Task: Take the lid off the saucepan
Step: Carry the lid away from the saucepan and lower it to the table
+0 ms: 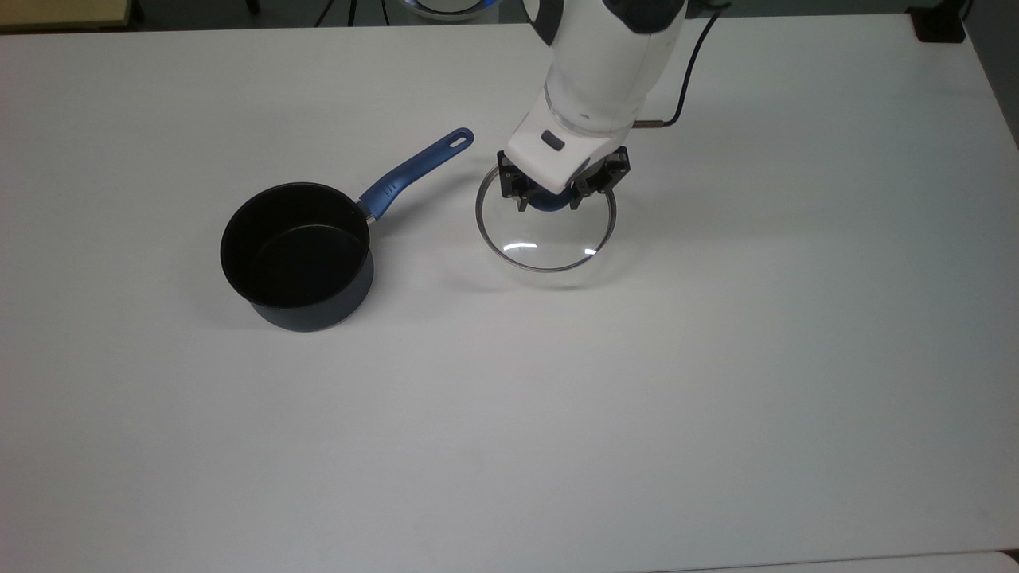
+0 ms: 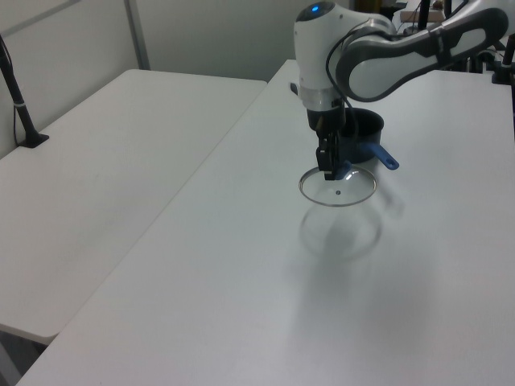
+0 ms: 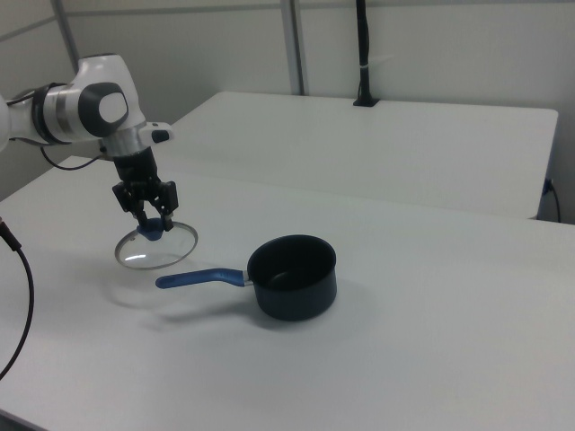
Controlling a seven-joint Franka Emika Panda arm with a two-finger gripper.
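Glass makes up the lid (image 1: 546, 239), a round clear disc with a thin metal rim and a blue knob at its centre, and you can see the white desk (image 1: 716, 358) straight through it. Your hand (image 1: 557, 199) is clenched on that knob, black fingers (image 3: 137, 203) pinching it from two sides, so the lid hangs level directly beneath the hand. In the left view (image 2: 338, 186) a faint round shadow lies on the desk below the lid, apart from it, so the lid is held clear of the surface.

Off to the hand's side, on the top view's left, sits the saucepan (image 1: 298, 256): a small round pot, dark outside and black inside, uncovered and standing upright on the desk. Its long blue handle (image 1: 418, 171), slotted at the tip, reaches toward the hand and ends near the lid's rim without touching it. In the right view the pot (image 3: 293, 277) sits to the right view's right of the hand, its handle tip below the lid's edge (image 3: 157, 247).
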